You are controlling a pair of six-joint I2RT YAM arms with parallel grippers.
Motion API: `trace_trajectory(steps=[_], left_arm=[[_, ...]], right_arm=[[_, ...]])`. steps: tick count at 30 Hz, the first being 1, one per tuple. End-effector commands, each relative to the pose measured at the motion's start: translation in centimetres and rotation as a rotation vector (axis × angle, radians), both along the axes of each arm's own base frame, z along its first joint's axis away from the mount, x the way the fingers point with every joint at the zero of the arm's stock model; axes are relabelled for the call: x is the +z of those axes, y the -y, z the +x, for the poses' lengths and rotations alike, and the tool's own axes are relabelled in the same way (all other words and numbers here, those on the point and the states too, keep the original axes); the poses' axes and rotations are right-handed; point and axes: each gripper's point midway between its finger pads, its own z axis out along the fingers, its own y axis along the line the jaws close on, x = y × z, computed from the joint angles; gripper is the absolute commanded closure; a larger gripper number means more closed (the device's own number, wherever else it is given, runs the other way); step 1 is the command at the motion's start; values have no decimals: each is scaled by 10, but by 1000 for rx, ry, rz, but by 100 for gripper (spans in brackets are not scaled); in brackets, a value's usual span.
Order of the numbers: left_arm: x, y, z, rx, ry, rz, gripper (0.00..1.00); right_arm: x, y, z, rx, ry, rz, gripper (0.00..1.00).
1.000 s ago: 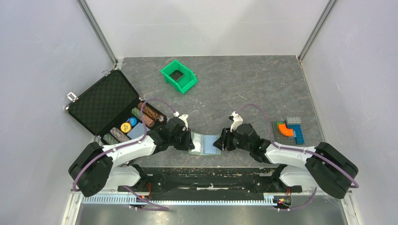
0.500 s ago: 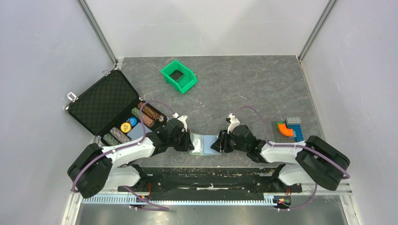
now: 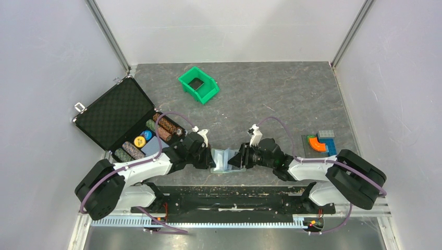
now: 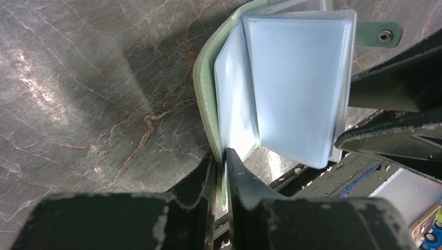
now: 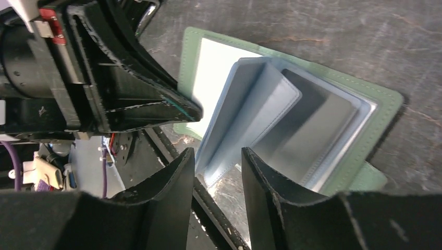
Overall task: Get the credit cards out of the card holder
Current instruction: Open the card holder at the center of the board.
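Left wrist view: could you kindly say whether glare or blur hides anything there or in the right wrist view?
Left wrist: the blue plastic sleeves of the pale grey-green bifold card holder glare white; the tool fingers are blurred. Right wrist: one inner panel is blown out white; grey sleeves read clearly.

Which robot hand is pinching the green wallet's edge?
The left gripper: its jaws are clamped on the pale grey-green bifold card holder; the right gripper has its jaws apart.

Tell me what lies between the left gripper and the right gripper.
The open card holder lies between the left gripper and the right gripper; the top view shows it. The left gripper pinches its green edge.
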Motion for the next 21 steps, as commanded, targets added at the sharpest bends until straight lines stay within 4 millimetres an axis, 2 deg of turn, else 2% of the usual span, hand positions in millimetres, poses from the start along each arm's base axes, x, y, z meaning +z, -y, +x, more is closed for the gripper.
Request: trace_trajectory(steps=[1, 5, 9, 16, 21], left_arm=[[9, 10, 1, 4, 5, -57, 83], [9, 10, 0, 15, -3, -65, 82], [12, 10, 1, 39, -2, -79, 75], [16, 2, 6, 95, 16, -58, 60], [21, -4, 6, 112, 29, -41, 55]], right_arm=[[18, -15, -4, 36, 20, 91, 59], [21, -22, -6, 56, 22, 97, 60], [21, -25, -6, 58, 32, 90, 66], [10, -23, -2, 42, 31, 47, 75], [-2, -14, 4, 5, 39, -25, 77]])
